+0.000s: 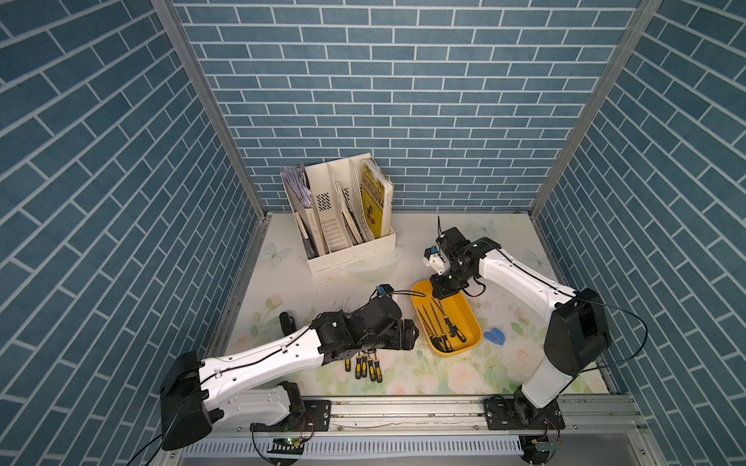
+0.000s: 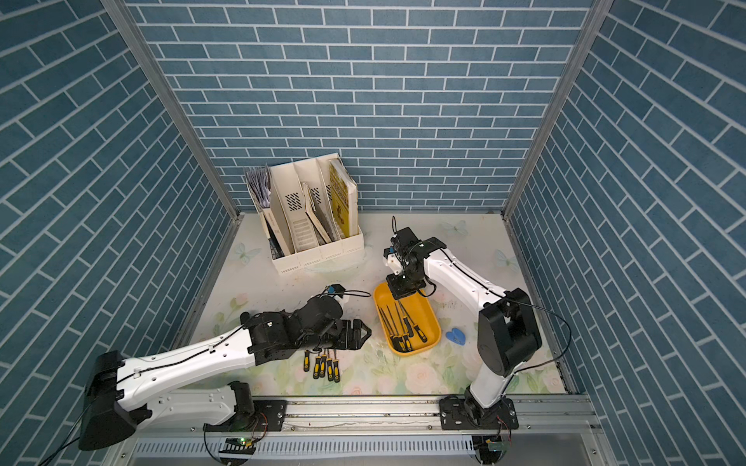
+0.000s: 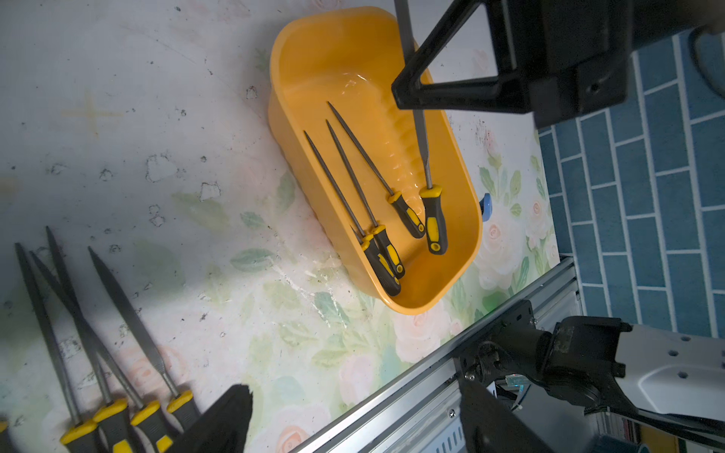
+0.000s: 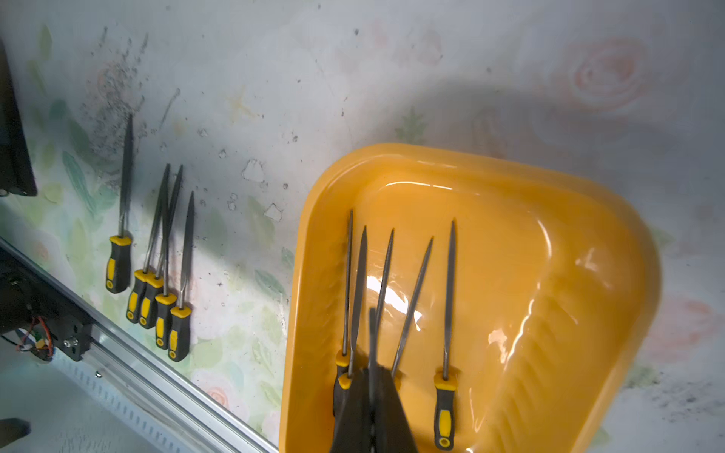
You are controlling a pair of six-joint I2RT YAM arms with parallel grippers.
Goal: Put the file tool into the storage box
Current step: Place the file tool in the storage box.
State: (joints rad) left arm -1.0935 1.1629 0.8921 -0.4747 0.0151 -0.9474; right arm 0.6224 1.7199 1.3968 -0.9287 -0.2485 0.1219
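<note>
The storage box (image 1: 466, 310) (image 2: 426, 312) is a shallow orange-yellow tray right of centre, with several black-and-yellow-handled files lying in it. My right gripper (image 1: 440, 296) (image 4: 372, 372) hangs over the box's far end, shut on the blade of a file tool (image 3: 433, 219) (image 1: 449, 324). That file slants down with its handle inside the box (image 3: 345, 59); whether it touches the floor I cannot tell. My left gripper (image 1: 411, 333) (image 3: 353, 431) is open and empty, well above the table left of the box. Several more files (image 1: 363, 365) (image 4: 157, 274) lie in a row by it.
A white magazine organizer (image 1: 343, 218) with books stands at the back. A blue heart-shaped thing (image 1: 494, 335) lies right of the box. A black cylinder (image 1: 286, 320) stands by the left arm. The aluminium rail (image 1: 403, 411) runs along the front edge.
</note>
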